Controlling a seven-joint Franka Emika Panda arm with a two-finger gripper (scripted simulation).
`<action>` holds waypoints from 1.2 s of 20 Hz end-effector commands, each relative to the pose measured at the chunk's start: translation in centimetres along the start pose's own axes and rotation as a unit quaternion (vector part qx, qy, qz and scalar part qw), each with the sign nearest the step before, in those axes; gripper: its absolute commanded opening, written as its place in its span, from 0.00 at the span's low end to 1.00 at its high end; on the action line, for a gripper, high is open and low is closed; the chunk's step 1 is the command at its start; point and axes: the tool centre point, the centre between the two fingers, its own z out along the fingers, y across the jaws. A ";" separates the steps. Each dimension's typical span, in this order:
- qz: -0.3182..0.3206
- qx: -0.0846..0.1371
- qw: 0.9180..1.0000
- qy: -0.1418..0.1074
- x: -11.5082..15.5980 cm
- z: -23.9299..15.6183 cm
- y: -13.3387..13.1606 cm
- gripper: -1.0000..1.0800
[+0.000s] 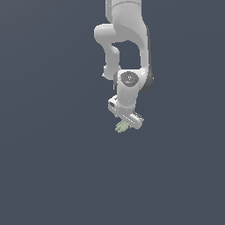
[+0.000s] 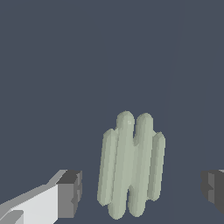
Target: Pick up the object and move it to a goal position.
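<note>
Dark grey finger pads (image 2: 70,194) sit closest to the wrist camera, one on each side of the frame, with a wide gap between them. Between those pads, touching neither, lies the object (image 2: 130,164): a small pale grey-green item made of several parallel, rounded, finger-like lobes of unequal length. It sits nearer one pad than the other, with clear dark ground showing on both sides. The gripper (image 2: 142,190) is spread wide and has hold of nothing.

From the exterior view, the white Panda arm (image 1: 127,39) reaches down from the top of the frame toward the middle of the scene. Its gripper (image 1: 127,124) hangs low over a plain dark blue-grey surface (image 1: 52,167). The object (image 1: 121,127) shows as a small green patch just below the gripper body, toward the exterior view's left, partly hidden by it. Whether the object rests on the surface cannot be told with certainty.
</note>
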 end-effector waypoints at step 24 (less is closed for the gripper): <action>0.051 0.000 0.999 0.000 -1.3 5.0 0.3 0.96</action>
